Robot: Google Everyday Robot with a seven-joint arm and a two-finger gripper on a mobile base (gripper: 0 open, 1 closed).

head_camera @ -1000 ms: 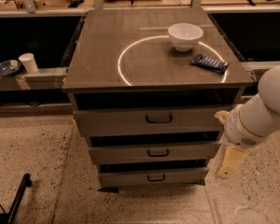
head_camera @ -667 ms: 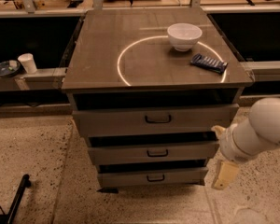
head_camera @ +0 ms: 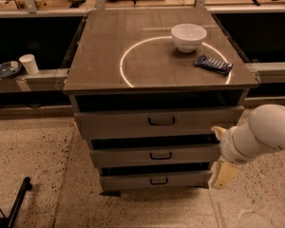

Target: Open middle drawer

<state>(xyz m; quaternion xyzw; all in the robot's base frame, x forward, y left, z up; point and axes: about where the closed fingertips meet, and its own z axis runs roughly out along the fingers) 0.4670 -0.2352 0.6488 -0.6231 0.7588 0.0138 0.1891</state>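
Observation:
The cabinet has three stacked grey-brown drawers. The middle drawer [head_camera: 123,157] has a flat front and a small black loop handle [head_camera: 160,156] at its centre. It stands slightly proud of the cabinet, as do the taller first drawer [head_camera: 114,124] above it and the third drawer [head_camera: 128,181] below it. My gripper [head_camera: 222,173], cream-coloured on a white arm [head_camera: 263,134], hangs at the right end of the drawer fronts, level with the two lower drawers. It is well right of the middle handle and holds nothing that I can see.
On the cabinet top [head_camera: 109,65] stand a white bowl [head_camera: 188,36] and a dark blue packet [head_camera: 213,64] inside a bright ring of light. A shelf at the left holds a paper cup [head_camera: 29,63] and a dish [head_camera: 7,69]. A black leg [head_camera: 16,202] crosses the speckled floor at the lower left.
My arm and gripper have moved down and to the left, closer to the right ends of the lower drawers. The drawers have not moved.

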